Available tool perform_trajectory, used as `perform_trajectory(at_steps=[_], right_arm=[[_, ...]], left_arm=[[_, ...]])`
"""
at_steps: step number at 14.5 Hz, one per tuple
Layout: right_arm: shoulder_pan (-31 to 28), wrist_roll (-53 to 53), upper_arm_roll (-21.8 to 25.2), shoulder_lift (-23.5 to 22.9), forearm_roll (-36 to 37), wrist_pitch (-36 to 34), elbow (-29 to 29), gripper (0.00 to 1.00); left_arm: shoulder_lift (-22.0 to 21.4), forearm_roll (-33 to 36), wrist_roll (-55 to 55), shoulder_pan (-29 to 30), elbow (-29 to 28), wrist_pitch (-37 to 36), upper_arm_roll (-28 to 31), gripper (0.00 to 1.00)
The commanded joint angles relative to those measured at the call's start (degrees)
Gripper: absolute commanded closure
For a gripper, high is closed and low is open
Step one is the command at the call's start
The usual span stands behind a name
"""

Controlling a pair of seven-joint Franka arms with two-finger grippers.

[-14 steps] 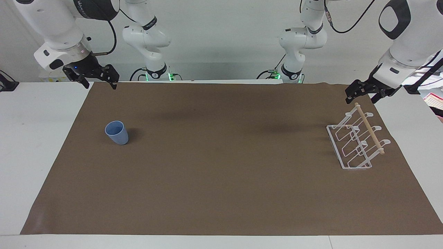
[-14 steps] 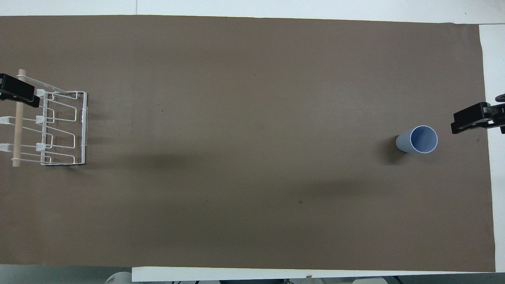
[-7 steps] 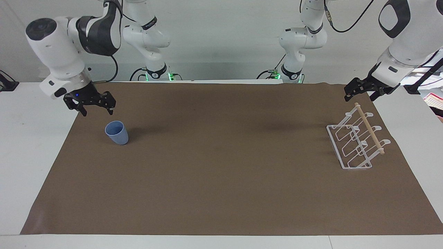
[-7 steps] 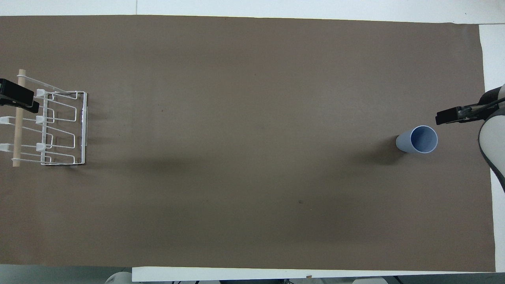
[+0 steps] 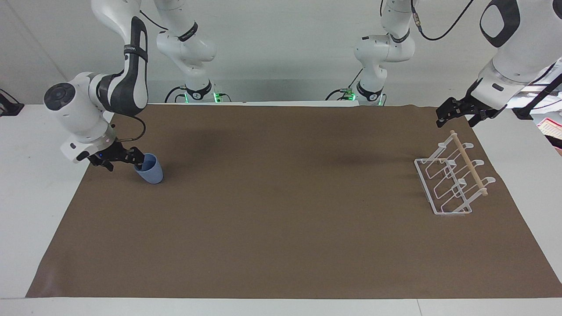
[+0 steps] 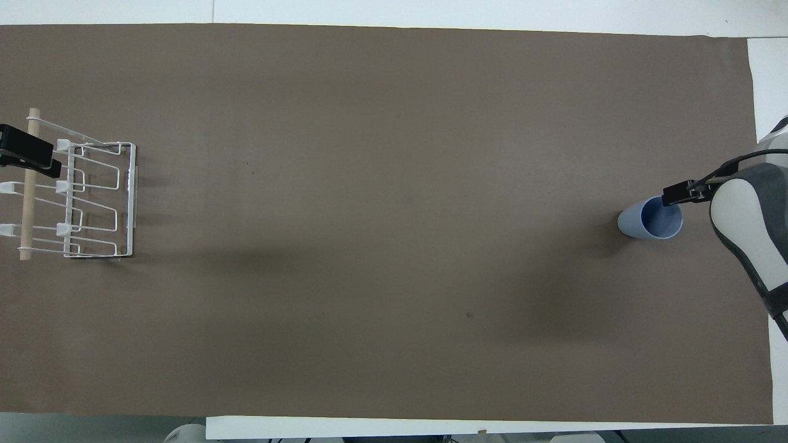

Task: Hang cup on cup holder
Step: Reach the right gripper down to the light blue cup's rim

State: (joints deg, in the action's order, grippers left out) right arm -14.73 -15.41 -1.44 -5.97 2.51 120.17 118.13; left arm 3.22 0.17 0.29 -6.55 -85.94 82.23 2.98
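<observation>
The light-blue cup (image 5: 149, 170) stands upright on the brown mat (image 5: 281, 197) toward the right arm's end; it also shows in the overhead view (image 6: 651, 220). My right gripper (image 5: 122, 161) is low beside the cup, open, with one finger (image 6: 677, 197) at the cup's rim. The white wire cup holder (image 5: 452, 181) with its wooden dowel stands at the left arm's end, also in the overhead view (image 6: 92, 197). My left gripper (image 5: 456, 116) waits open in the air over the holder.
White table (image 5: 39, 184) borders the mat on all sides. A pink-and-white item (image 5: 551, 128) lies beyond the table's edge, past the left arm's end of the mat. The cup and holder are the only objects on the mat.
My right arm has swung down and toward the cup, from over the mat's end to the cup's rim. The left gripper has barely moved. Cup and holder have stayed in place.
</observation>
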Motion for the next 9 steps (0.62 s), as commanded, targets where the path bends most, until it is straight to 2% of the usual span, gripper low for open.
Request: perform_trajectory(at_steps=[1,4,6,8,9], right_arm=[[-0.7,-2.3,-0.3,1.5,-1.3,4.4,5.6,0.02],[-0.9,-5.1,-0.3,1.7,-1.3,5.2,6.6,0.15],[-0.8,-6.2,-0.3,1.7,-1.3,5.6,6.6,0.41],[-0.7,-6.1,-0.3,1.7,-1.3,5.3,6.5,0.78],[-0.8,-6.0,-0.3,1.7,-1.3,5.4,6.5,0.92]], left_arm=[[-1.8,-0.4,-3.0,-0.5,-2.7,0.1,0.4,0.0],[-2.3,-0.3,-3.1,-0.6,-3.4,0.3,0.4,0.0],[-2.7,-0.3,-3.2,-1.2,-4.4,0.1,0.2,0.0],[-3.6,0.1,-7.6,-3.3,-5.8,0.0,0.2,0.0],[-3.7,0.1,-9.0,-3.3,-5.9,-0.2,0.2,0.0]])
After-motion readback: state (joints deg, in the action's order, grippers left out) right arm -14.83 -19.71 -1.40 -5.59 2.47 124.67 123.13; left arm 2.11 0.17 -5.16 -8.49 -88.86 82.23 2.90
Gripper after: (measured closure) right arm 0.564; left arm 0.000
